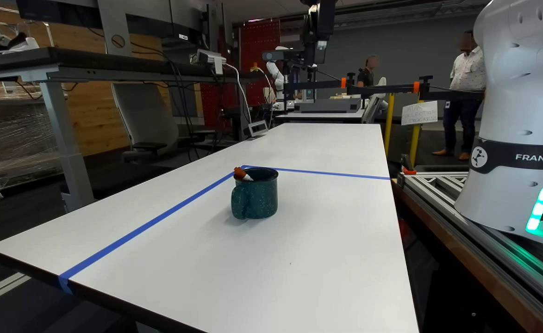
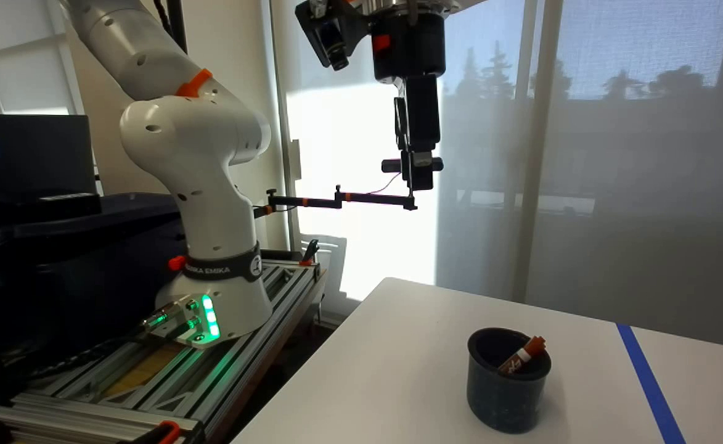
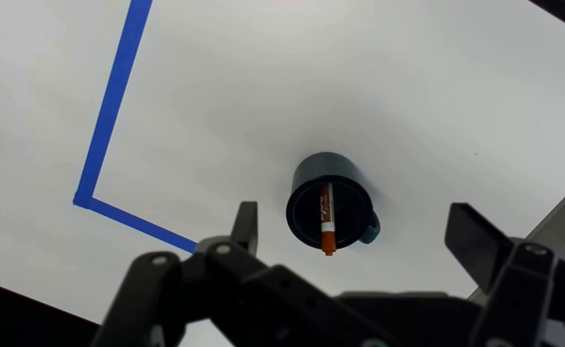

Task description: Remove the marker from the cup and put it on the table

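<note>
The dark teal cup stands upright on the white table in both exterior views (image 1: 262, 201) (image 2: 502, 398) and in the wrist view (image 3: 325, 165). The table (image 1: 336, 259) is crossed by blue tape. The marker (image 2: 524, 353) leans inside the cup, its orange-brown cap sticking out over the rim; its lower end is hidden in an exterior view (image 1: 241, 174). It also shows in the wrist view (image 3: 328, 212). My gripper (image 3: 353, 207) is open and empty, its fingers wide apart. In both exterior views the gripper (image 2: 421, 176) (image 1: 316, 58) is high above the table, clear of the cup.
Blue tape lines (image 1: 160, 217) (image 3: 109, 106) run on the table beyond the cup. The robot base (image 2: 219, 308) stands on a metal frame along one table edge. A grey chair (image 1: 144, 115) and a dark raised desk (image 1: 114, 64) stand beyond the opposite edge. Two people are in the background.
</note>
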Available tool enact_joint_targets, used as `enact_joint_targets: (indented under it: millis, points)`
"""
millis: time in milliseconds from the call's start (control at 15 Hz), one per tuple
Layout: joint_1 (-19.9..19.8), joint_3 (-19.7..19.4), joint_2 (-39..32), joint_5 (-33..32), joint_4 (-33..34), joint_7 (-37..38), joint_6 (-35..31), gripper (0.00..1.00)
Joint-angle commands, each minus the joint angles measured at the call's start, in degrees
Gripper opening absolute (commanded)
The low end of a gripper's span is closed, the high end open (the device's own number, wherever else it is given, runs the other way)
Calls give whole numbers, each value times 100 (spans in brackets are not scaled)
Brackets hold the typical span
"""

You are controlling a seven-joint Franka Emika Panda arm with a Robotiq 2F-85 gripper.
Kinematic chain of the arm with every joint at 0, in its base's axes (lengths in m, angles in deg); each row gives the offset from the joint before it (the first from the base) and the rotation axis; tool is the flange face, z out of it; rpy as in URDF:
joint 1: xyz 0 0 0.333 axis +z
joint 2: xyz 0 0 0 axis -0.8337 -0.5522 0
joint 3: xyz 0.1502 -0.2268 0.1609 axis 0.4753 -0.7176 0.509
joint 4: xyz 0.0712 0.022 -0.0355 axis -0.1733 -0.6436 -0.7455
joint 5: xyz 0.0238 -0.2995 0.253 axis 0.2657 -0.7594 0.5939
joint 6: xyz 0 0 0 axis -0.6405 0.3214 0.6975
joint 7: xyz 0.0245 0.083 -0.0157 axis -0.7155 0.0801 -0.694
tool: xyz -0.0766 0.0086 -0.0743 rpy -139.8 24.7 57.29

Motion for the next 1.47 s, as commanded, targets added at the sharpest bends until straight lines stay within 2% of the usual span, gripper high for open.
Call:
enact_joint_targets:
  millis: [0,200,467,933,1200,1400]
  points:
    - [3,1,0,3,11,2,17,100]
    - [-7,41,254,17,-83,26,92,100]
    - [8,-21,83,-86,-412,-42,-534,100]
    - [60,-272,-986,-34,-335,-495,-2218,100]
    - [412,-687,-1665,427,-343,-1191,-2859,100]
    - [685,-859,-2130,814,-345,-1655,-3328,100]
